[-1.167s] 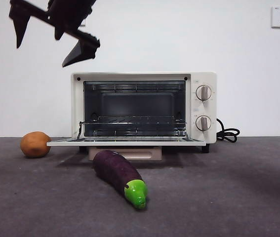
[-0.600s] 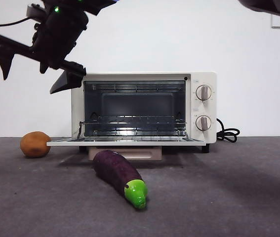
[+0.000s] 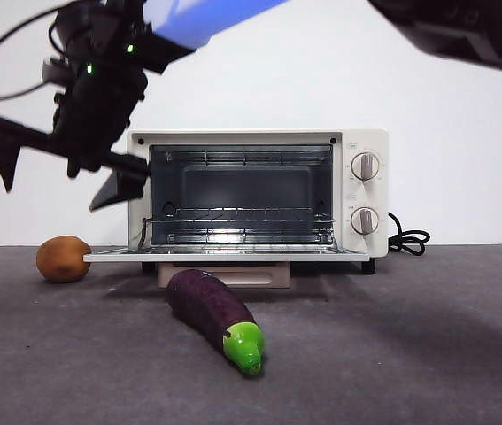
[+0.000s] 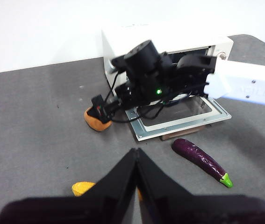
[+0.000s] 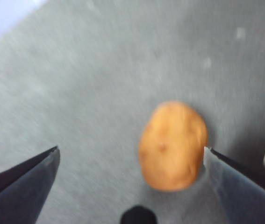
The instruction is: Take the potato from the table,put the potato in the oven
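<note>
Beside the oven (image 3: 258, 199), just off its open door's end, the potato (image 3: 63, 258) rests on the table (image 3: 428, 354). Above the potato hangs the right gripper (image 3: 60, 173), tilted, jaws spread wide. An eggplant (image 3: 215, 317) lies before the oven.

Left wrist view: the left gripper (image 4: 136, 158) is closed and empty, well back from the oven; the right arm reaches across the oven, tip over the potato (image 4: 96, 122).

Right wrist view: the potato (image 5: 173, 145) sits between the wide-apart jaws.

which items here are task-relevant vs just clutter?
Job:
- potato, on the table left of the oven
- oven, door down
- right pincer, open, above the potato

Lying about:
- eggplant, in front of the oven
- yellow item, partly hidden
- left pincer, shut, waiting
</note>
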Robot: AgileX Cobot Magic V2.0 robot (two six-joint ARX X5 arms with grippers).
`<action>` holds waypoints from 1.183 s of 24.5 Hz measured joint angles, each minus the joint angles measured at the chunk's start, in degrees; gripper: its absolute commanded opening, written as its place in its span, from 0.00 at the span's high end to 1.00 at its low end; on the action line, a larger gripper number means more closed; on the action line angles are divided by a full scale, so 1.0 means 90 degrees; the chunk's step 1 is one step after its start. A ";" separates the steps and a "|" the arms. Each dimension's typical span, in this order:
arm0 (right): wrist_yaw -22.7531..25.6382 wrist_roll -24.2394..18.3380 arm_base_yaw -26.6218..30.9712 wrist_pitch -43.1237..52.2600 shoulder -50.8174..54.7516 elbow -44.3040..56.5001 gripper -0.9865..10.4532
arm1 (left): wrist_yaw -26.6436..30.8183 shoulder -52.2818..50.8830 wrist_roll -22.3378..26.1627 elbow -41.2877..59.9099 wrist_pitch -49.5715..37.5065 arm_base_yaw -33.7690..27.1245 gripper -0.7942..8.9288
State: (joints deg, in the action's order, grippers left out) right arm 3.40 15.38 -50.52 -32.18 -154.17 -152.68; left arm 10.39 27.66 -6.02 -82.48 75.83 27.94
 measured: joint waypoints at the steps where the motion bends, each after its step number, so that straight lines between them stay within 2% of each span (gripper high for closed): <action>1: -0.0024 0.0041 0.0000 0.0007 -0.0046 0.0000 0.41 | 0.0000 0.0000 0.0000 0.0000 0.0000 0.0000 0.92; 9: -0.0017 0.0131 0.0000 0.0216 -0.0267 -0.0005 0.41 | 0.0010 0.0000 0.0000 0.0000 0.0000 0.0000 0.92; 12: 0.0136 0.0216 0.0000 0.0204 -0.0437 -0.0005 0.41 | 0.0027 0.0002 0.0000 0.0000 0.0002 0.0000 0.92; 15: 0.0199 0.0223 0.0002 0.0393 -0.0440 -0.0005 0.41 | 0.0287 0.0002 0.0005 0.0000 0.0002 0.0000 0.92; 24: 0.0362 0.0226 0.0002 0.0508 -0.0537 -0.0005 0.42 | 0.0333 0.0153 0.0119 0.0000 0.0002 0.0000 0.92; 29: 0.0364 0.0226 -0.0005 0.0576 -0.0673 -0.0005 0.42 | 0.0648 0.0153 0.0126 0.0000 0.0002 0.0000 0.92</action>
State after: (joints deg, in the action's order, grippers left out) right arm 6.68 17.41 -50.57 -27.00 -160.22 -152.73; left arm 16.23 29.04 -4.89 -82.48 75.85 27.94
